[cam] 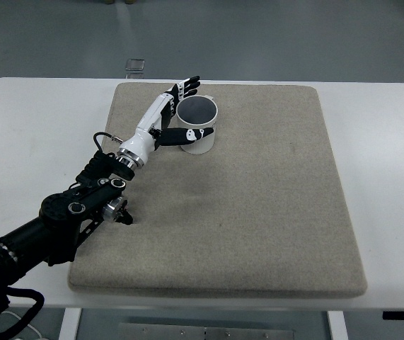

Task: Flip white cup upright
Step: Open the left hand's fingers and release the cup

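The white cup [200,142] stands upright on the far left part of the grey mat [258,212], its dark open mouth facing up. My left hand [186,110] reaches in from the lower left and sits against the cup's left side. Its fingers [187,87] stretch out straight past the rim on the far side, and the thumb [189,134] lies across the cup's near wall. The hand looks open around the cup rather than clamped on it. The right arm does not show.
The mat covers most of the white table [39,127]. A small clear block [135,65] shows just beyond the table's far edge. My left forearm [81,205] crosses the mat's left edge.
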`<state>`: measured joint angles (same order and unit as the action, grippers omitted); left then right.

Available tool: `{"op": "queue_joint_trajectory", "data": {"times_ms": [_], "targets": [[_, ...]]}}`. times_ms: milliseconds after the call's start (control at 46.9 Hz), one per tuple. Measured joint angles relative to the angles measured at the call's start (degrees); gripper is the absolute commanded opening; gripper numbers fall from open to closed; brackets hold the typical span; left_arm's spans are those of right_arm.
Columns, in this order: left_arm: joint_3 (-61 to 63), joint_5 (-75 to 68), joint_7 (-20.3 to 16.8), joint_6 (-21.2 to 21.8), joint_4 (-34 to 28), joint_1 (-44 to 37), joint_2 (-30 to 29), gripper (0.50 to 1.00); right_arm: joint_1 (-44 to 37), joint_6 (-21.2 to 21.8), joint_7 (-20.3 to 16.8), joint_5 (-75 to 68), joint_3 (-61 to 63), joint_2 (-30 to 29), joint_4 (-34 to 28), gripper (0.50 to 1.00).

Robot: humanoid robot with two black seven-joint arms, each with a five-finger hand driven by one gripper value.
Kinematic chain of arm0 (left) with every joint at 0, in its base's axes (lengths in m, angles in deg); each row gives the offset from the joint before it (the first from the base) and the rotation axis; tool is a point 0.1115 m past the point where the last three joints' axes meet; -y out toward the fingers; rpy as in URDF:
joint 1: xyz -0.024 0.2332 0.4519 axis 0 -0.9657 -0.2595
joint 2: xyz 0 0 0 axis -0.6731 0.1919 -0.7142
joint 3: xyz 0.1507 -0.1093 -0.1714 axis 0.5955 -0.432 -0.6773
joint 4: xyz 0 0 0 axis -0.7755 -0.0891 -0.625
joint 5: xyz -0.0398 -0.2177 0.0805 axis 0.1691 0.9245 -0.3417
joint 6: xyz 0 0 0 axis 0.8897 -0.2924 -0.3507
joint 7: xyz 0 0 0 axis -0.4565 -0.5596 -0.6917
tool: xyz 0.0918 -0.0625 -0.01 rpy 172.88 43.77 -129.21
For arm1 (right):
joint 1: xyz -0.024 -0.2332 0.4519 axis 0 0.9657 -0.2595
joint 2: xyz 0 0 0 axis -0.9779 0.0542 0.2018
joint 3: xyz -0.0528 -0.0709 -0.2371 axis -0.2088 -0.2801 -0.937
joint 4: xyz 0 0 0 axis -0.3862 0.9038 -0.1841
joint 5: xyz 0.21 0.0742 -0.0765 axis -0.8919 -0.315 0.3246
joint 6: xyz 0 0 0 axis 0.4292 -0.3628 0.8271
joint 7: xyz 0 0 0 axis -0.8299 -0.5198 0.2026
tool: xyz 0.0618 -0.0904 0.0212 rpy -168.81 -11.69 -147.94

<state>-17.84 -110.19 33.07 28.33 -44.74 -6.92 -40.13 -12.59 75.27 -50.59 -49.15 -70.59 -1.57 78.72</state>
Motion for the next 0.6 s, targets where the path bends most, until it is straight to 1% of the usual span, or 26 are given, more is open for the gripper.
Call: {"op": "queue_joint_trajectory", "data": {"times_ms": [511, 597], "targets": [[-2.67, 2.17, 0.00, 0.35, 0.01, 1.37, -0.11, 0.984, 0.00, 0.04, 0.00, 0.00, 0.00, 0.00, 0.00, 0.930], [-2.78, 3.91, 0.00, 1.18, -0.15, 1.70, -0.21, 0.986, 0.00, 0.04, 0.00, 0.00, 0.00, 0.00, -0.01, 0.930]]}}
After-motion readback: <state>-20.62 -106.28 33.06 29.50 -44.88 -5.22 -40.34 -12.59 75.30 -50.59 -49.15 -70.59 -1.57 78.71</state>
